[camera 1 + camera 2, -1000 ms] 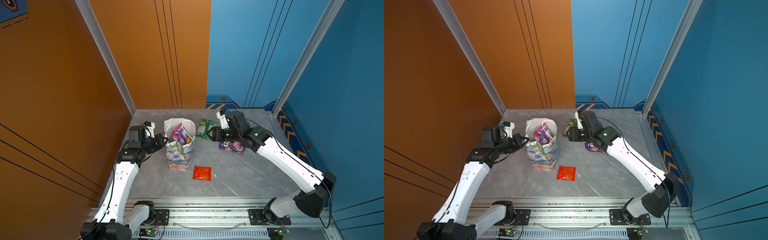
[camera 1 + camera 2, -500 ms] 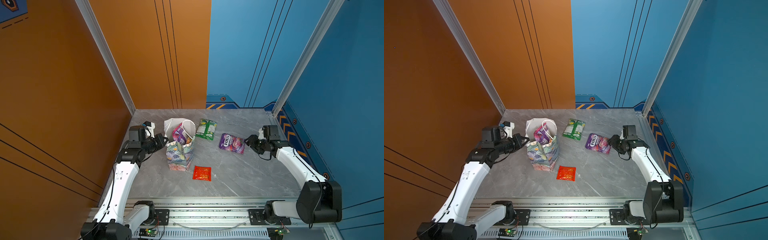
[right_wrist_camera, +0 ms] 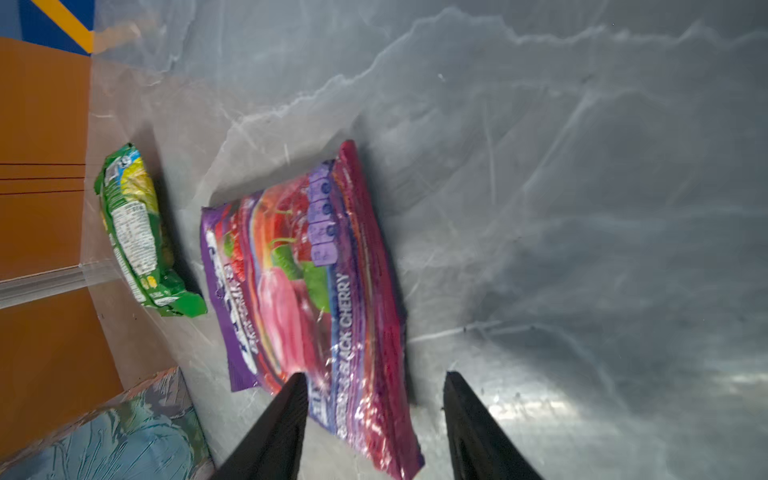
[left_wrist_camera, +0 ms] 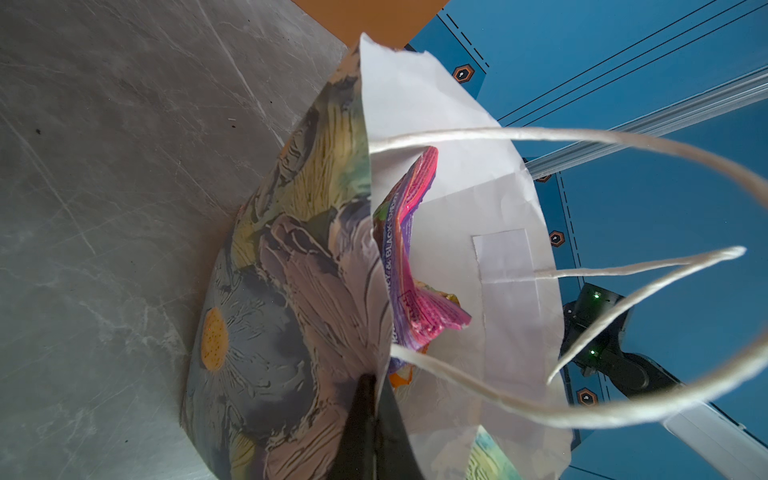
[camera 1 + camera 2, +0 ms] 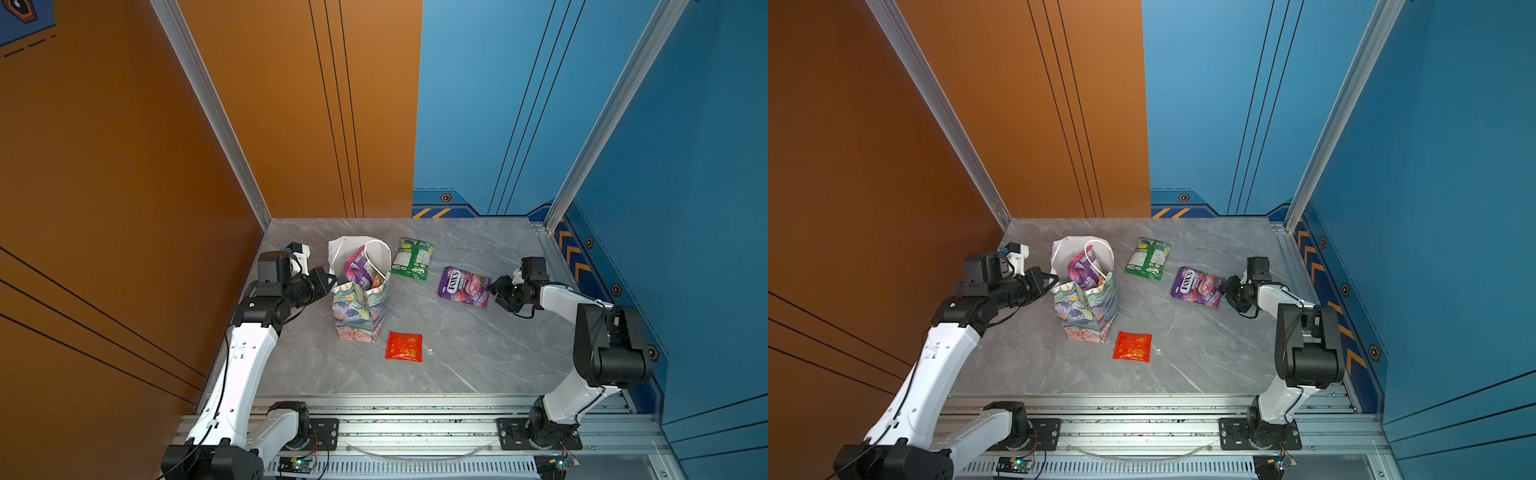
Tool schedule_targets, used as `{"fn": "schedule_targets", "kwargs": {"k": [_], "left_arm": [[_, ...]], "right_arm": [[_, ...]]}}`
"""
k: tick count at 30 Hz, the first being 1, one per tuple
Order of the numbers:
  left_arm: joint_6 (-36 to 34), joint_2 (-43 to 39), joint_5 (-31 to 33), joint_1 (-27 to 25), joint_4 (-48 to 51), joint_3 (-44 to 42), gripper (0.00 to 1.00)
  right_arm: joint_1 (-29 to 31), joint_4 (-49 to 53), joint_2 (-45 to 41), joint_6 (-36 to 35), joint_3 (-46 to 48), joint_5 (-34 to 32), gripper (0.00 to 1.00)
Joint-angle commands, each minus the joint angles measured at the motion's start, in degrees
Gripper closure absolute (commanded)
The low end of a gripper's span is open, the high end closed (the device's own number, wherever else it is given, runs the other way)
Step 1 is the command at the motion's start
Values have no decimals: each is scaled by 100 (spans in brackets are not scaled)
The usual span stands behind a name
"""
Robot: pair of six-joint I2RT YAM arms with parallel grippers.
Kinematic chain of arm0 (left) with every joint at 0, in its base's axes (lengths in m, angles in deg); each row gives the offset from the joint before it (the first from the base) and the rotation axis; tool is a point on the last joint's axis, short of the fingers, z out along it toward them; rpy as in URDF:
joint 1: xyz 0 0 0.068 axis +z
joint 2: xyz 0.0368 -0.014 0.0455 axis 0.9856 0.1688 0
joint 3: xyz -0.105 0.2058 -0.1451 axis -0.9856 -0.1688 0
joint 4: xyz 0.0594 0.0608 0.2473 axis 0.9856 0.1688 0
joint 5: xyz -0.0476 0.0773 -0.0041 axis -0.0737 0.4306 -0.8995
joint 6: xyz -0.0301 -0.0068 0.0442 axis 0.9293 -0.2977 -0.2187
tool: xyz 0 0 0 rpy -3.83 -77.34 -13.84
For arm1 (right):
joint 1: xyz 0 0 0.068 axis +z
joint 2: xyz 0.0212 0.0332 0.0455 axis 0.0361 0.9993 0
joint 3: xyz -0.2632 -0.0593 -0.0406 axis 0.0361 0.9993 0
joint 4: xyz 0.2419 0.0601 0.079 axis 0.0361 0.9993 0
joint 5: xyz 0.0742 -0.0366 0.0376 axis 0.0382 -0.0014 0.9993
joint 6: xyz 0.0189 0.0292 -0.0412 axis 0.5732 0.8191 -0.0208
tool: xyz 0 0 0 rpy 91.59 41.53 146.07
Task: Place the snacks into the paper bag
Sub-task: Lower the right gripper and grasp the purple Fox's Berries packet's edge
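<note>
The floral paper bag (image 5: 361, 309) (image 5: 1086, 311) stands upright, and my left gripper (image 5: 330, 282) (image 5: 1052, 281) (image 4: 374, 379) is shut on its left rim. A purple packet (image 5: 358, 269) (image 4: 415, 257) sticks out of its white inside. On the table a purple FOX'S packet (image 5: 463, 286) (image 5: 1198, 287) (image 3: 311, 291) lies flat. My right gripper (image 5: 496, 291) (image 5: 1229, 289) (image 3: 375, 374) is open at its right end, one jaw over the packet and one beside it. A green packet (image 5: 412, 258) (image 3: 133, 232) lies behind the bag's right side. A small red packet (image 5: 404, 346) (image 5: 1133, 346) lies in front.
The bag's white cord handles (image 4: 602, 137) loop loose over its mouth. The orange wall (image 5: 124, 187) stands close behind my left arm, the blue wall (image 5: 685, 208) close to my right arm. Bare grey tabletop (image 5: 478, 353) lies in front of the purple packet.
My right arm has pulled back from beside the bag to the right side, and its gripper now sits at the purple FOX'S packet's end. The left gripper and bag have not moved.
</note>
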Motion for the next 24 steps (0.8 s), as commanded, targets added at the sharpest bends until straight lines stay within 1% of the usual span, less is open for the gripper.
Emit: {"fn": "schedule_targets", "kwargs": {"k": [1,4,7,11,12,14,16,18,20,24], "left_arm": [[-21,7,-5,38,137,66,100],[-21,19,-7,46,142,58,100],[-36,35,-4,47,142,52,100],[-35,35,-8,56,144,82,100],[-32,35,-5,56,142,84,100],[-34,35,-8,56,147,80,100],[-43,37,-4,56,164,83,100],[-42,35,-4,60,168,84,100],[-51,36,-6,65,175,84,100],[-49,37,1,73,168,81,100]], "right_arm": [[-29,-473,282,233,-87,175,46],[4,-842,485,463,-9,393,46],[101,-973,620,530,14,354,46],[173,-1398,810,795,106,480,49],[188,-1491,859,851,123,499,51],[208,-1684,914,964,166,534,63],[208,-1875,897,1081,212,565,79],[217,-1880,782,1103,208,542,89],[245,-1725,568,1037,158,450,93],[419,-981,-57,683,-117,151,97]]}}
